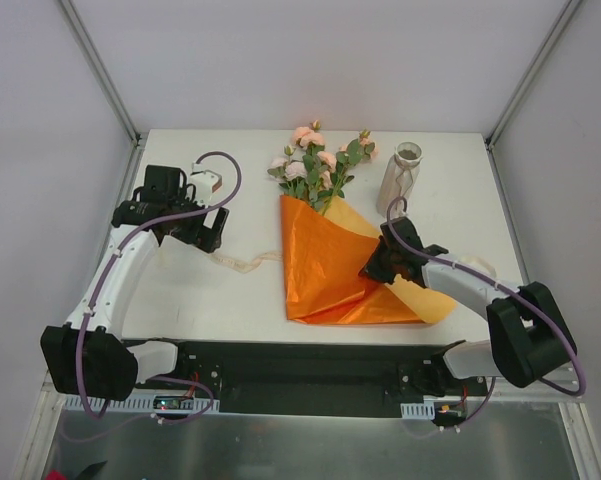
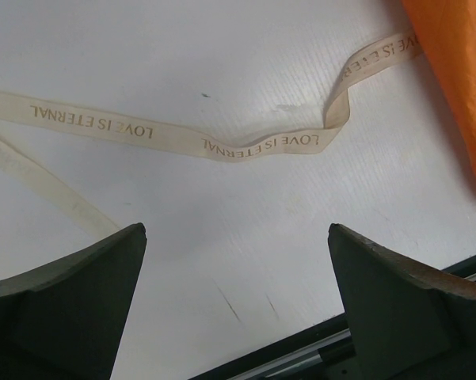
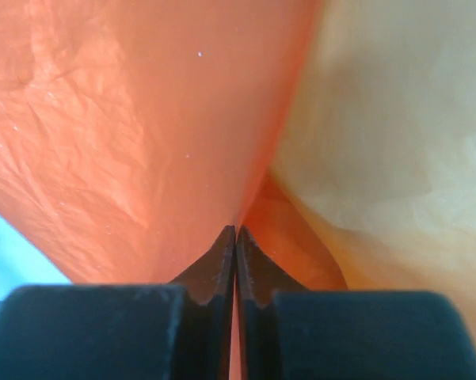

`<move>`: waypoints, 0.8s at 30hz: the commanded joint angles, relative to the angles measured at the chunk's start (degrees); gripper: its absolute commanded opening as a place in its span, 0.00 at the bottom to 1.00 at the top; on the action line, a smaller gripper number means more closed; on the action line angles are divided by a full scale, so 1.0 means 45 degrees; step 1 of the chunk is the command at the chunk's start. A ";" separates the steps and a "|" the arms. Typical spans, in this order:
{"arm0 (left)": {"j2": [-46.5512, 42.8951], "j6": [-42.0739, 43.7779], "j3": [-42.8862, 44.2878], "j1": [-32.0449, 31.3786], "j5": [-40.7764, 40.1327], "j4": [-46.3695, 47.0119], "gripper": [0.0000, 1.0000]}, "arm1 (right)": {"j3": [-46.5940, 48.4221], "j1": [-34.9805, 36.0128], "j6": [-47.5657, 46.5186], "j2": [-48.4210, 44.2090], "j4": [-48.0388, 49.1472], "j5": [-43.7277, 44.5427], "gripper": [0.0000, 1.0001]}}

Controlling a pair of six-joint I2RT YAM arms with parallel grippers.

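A bunch of pink flowers [image 1: 315, 160] lies on a sheet of orange wrapping paper [image 1: 325, 265] in the middle of the white table [image 1: 460, 180]. My right gripper [image 1: 373, 268] is shut on an edge of that orange paper [image 3: 166, 134], and a thin strip of it shows between the closed jaws. A cream ribbon [image 2: 222, 142] printed "LOVE IS ETERNAL" trails across the table from the paper's left side [image 1: 242, 262]. Above the ribbon hangs my left gripper [image 1: 208, 235], open with nothing between its fingers [image 2: 87, 293].
A pale ribbed vase [image 1: 398, 178] stands upright at the back right, next to the flower heads. A small white camera [image 1: 205, 181] sits on the left wrist. The table's front edge and black rail [image 2: 317, 352] lie some way in front of the left gripper.
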 commanded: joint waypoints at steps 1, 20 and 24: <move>-0.0506 0.0264 -0.0005 0.0083 -0.0279 -0.0212 0.99 | 0.0427 0.0068 0.0072 -0.0539 0.1001 -0.0169 0.01; -0.2768 -0.2314 0.1714 0.1934 0.0169 0.0490 0.99 | 1.0091 0.6240 -0.4421 0.5018 0.1018 -0.0729 0.01; -0.3844 -0.2002 0.1713 0.2134 -0.0141 0.0491 0.99 | 1.2280 0.6631 -0.3935 0.7034 0.1059 -0.1923 0.29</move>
